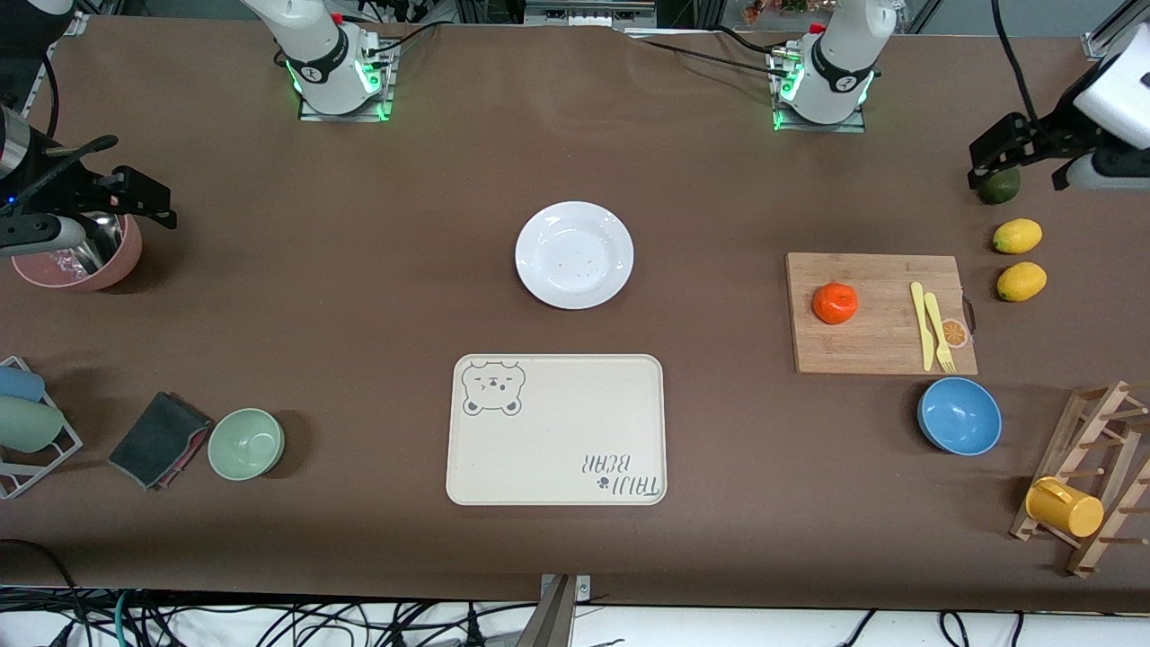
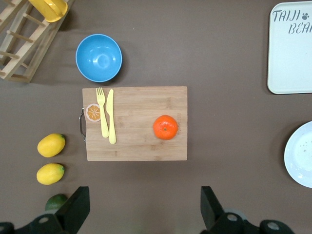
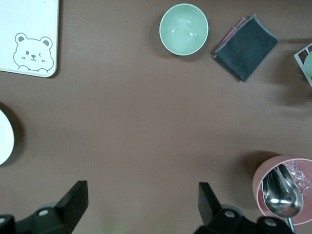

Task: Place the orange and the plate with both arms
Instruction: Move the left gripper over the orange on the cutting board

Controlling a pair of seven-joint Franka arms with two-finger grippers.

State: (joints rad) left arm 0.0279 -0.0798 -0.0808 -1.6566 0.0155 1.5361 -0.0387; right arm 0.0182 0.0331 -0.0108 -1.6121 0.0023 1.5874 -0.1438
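Observation:
The orange rests on a wooden cutting board toward the left arm's end of the table. The white plate lies empty mid-table, farther from the front camera than the cream bear-print tray. My left gripper hangs open and empty over the avocado at that end, apart from the orange. My right gripper hangs open and empty beside the pink bowl, well away from the plate.
A yellow knife and fork share the board. Two lemons, a blue bowl and a wooden rack with a yellow mug stand nearby. A green bowl, a dark cloth and a cup rack sit at the right arm's end.

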